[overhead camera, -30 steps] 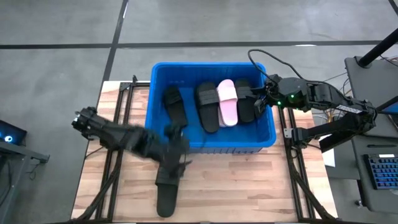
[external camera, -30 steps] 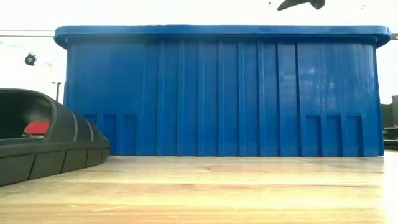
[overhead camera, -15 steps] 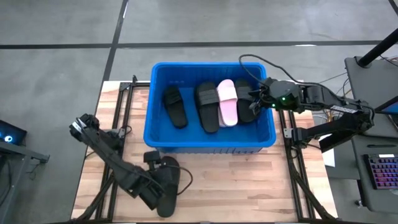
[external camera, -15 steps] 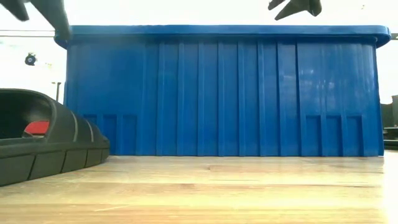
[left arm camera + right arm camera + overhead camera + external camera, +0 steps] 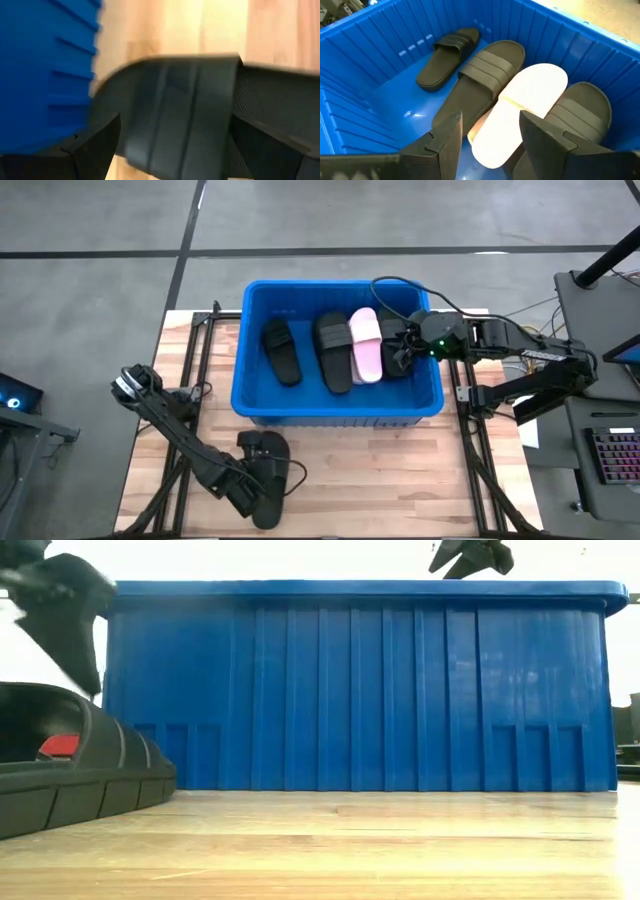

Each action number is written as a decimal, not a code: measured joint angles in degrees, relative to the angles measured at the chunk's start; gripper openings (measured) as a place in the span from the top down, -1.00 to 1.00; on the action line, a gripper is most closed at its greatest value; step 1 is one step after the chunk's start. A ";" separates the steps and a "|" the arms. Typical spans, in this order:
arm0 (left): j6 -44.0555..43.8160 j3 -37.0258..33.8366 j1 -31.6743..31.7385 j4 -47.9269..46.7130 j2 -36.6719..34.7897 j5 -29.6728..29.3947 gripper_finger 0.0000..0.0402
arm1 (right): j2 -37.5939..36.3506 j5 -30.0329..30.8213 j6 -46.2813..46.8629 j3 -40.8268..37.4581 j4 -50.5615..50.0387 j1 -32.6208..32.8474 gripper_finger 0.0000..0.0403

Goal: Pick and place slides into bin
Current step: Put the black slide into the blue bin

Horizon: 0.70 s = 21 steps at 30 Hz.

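One black slide [image 5: 268,485] lies on its sole on the wooden table in front of the blue bin [image 5: 258,405]; it also shows in the low view [image 5: 70,755]. My left gripper [image 5: 260,470] is open just above it, one finger on either side of its broad strap [image 5: 175,105], not visibly touching. Inside the bin lie three black slides [image 5: 281,351] [image 5: 334,352] [image 5: 397,340] and two pale pink slides, one on top of the other. My right gripper [image 5: 490,142] is open and empty, hovering over the bin's right part [image 5: 398,350].
The bin's tall ribbed near wall [image 5: 360,690] stands right behind the slide on the table. Bare wooden tabletop [image 5: 380,480] lies to the right of that slide. Black frame rails [image 5: 185,430] run along both table sides.
My left gripper has swung from the bin's near wall toward the table's near edge and come down over the black slide on the table, which has stayed put. My right gripper has come down a little over the bin.
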 joint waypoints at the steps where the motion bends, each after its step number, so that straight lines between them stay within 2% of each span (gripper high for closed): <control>1: 1.05 -0.42 -0.01 0.64 0.43 1.09 -0.78 | 0.00 0.00 0.00 0.00 -0.14 0.00 0.07; 5: 4.28 -1.30 -0.04 2.25 3.78 2.10 -0.78 | -0.04 0.00 0.00 0.00 -0.73 0.00 0.07; 12: 2.35 -0.19 0.63 1.85 8.55 0.34 -0.74 | -0.07 0.00 0.00 0.00 -0.86 0.00 0.07; 16: 2.16 0.37 0.66 1.78 8.16 0.17 -0.57 | -0.07 0.00 0.00 0.00 -1.04 0.00 0.07; 21: 1.82 0.21 1.39 1.85 7.80 -1.98 -0.23 | -0.09 0.01 0.00 0.00 -1.04 0.00 0.07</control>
